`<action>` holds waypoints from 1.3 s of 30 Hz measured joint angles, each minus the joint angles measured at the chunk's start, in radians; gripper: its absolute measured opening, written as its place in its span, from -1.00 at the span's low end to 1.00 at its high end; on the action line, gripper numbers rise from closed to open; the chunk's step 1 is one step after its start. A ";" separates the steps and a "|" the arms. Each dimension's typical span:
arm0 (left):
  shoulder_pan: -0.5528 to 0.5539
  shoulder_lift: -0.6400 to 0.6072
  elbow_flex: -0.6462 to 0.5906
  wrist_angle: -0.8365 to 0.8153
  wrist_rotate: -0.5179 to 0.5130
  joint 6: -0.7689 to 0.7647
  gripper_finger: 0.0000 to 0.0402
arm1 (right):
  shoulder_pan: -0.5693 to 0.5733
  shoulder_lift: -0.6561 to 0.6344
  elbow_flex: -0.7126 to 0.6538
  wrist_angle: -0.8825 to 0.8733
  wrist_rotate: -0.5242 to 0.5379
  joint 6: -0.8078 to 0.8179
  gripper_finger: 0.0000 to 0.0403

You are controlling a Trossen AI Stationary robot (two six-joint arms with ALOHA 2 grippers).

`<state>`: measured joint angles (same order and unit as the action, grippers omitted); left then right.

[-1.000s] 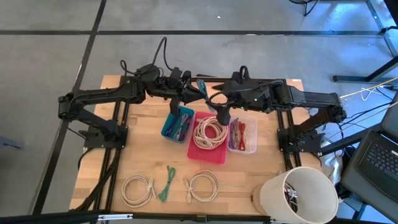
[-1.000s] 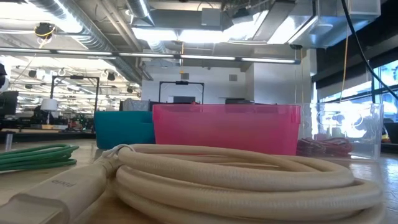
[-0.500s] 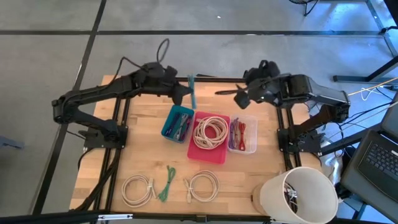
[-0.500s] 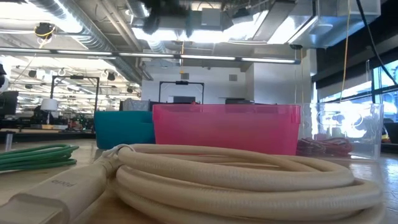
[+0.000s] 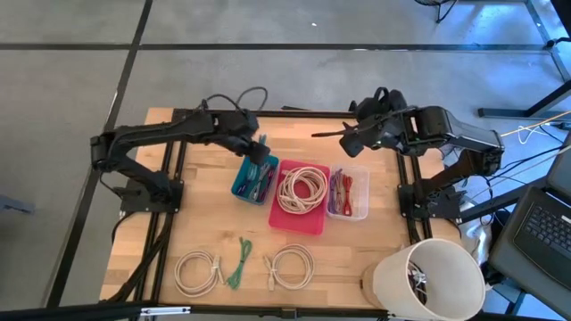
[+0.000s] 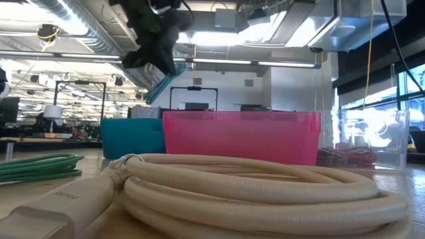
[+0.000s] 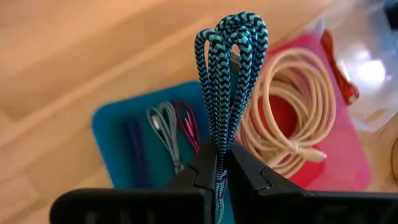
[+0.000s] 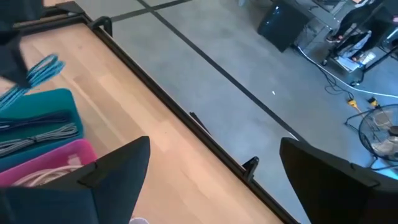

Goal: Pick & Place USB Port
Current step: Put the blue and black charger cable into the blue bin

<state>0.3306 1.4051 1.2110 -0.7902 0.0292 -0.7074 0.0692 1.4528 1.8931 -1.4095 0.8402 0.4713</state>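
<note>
Overhead looks straight down; low view level, both sharing pink bin (image 5: pixel 297 196).

A robotics lab or industrial workshop hall: the wooden table (image 5: pixel 205 236) stands on a grey concrete floor (image 5: pixel 71 98) marked with dark lines, and beyond it the low view shows exposed ceiling ducts (image 6: pixel 80 26), strip lights (image 6: pixel 219 62), distant workbenches (image 6: pixel 46 126) and, at the right, tall windows (image 6: pixel 408 83), with a laptop (image 5: pixel 544 227) nearby
</note>
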 joint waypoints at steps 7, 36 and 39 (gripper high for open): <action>-0.022 0.120 -0.019 0.006 0.083 -0.042 -0.95 | 0.000 0.000 0.000 -0.029 -0.006 0.040 0.80; 0.086 0.432 -0.109 0.122 0.240 0.022 -0.95 | 0.000 0.001 -0.001 -0.136 -0.078 0.157 0.80; 0.087 0.444 -0.106 0.123 0.246 0.027 -0.93 | 0.000 0.001 -0.001 -0.136 -0.087 0.157 0.80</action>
<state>0.4179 1.8488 1.1046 -0.6674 0.2756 -0.6804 0.0692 1.4536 1.8923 -1.5459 0.7536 0.6285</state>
